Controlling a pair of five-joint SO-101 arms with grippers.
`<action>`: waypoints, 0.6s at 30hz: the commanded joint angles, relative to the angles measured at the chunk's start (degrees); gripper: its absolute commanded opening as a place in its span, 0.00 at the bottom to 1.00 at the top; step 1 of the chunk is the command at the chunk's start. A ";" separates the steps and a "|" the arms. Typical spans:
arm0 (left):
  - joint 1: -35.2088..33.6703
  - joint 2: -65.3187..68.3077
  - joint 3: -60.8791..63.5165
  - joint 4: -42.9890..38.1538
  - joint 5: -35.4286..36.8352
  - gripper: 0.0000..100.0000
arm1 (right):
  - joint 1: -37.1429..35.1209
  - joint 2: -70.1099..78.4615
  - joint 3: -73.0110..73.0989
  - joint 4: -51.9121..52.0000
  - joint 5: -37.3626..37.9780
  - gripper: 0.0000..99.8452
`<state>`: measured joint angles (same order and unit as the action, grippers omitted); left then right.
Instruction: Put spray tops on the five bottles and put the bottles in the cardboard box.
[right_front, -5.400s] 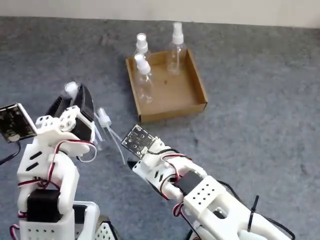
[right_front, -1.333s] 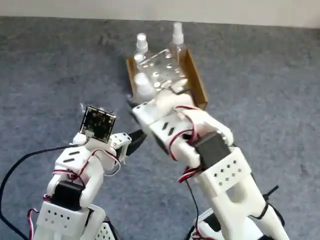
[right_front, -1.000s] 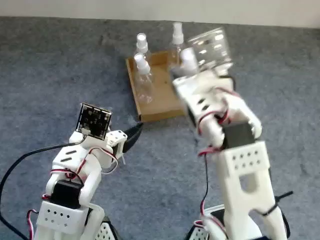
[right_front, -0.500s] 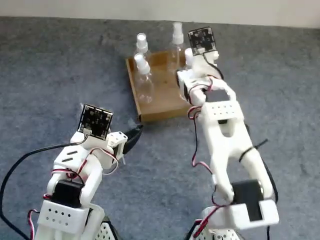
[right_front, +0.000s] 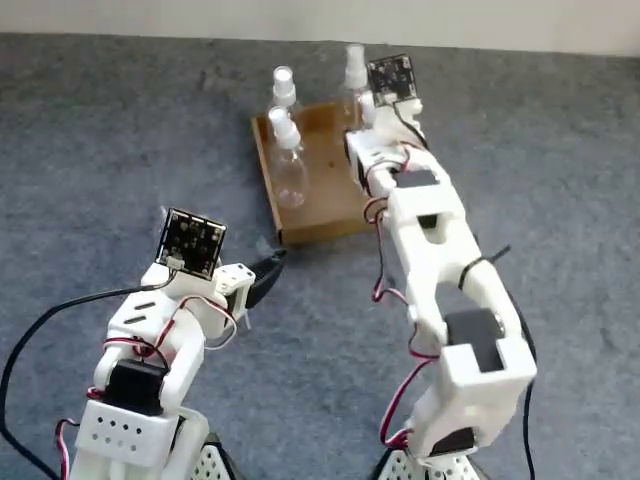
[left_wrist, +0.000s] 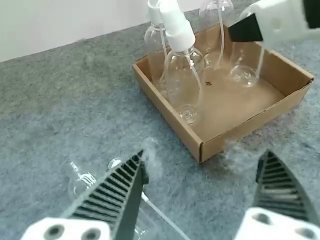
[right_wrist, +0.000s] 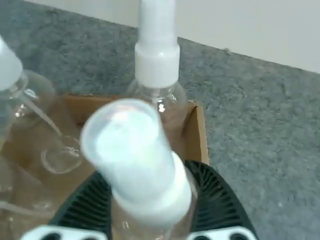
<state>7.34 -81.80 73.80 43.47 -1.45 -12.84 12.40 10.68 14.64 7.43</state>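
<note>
My right gripper (right_front: 362, 158) is stretched over the cardboard box (right_front: 320, 232) and is shut on a clear bottle with a white spray top (right_wrist: 132, 150), held upright at the box's back right part. The left wrist view shows that bottle's base (left_wrist: 243, 67) low inside the box (left_wrist: 235, 132). Another topped bottle (right_front: 288, 155) stands inside at the left. Two more topped bottles (right_front: 283, 92) (right_front: 353, 68) stand along the back edge. My left gripper (left_wrist: 202, 157) is open over the carpet just in front of the box. A clear bottle (left_wrist: 82, 182) lies by one of its fingers.
Grey carpet surrounds the box on every side. A thin dip tube (left_wrist: 162, 216) lies on the carpet close to the left gripper. My left arm (right_front: 165, 330) stands at the front left, the right arm (right_front: 445, 290) runs from the front right up to the box.
My right arm has swung right and forward over the box with the bottle and has settled a little higher at the box's back right. The left arm has come down and opened its gripper.
</note>
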 joint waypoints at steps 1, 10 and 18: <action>-0.40 -0.40 -0.22 -1.76 -0.53 0.28 | -0.13 0.66 -6.11 -1.71 -0.53 0.00; -0.40 -0.40 -0.13 -1.76 -0.53 0.28 | -0.22 2.59 -6.99 -1.71 -0.53 0.00; -0.40 -0.40 -0.13 -1.76 -0.53 0.28 | -0.75 2.68 -6.99 -2.15 -0.62 0.00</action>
<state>7.34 -81.80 73.80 43.47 -1.45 -12.84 16.18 7.69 14.64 7.43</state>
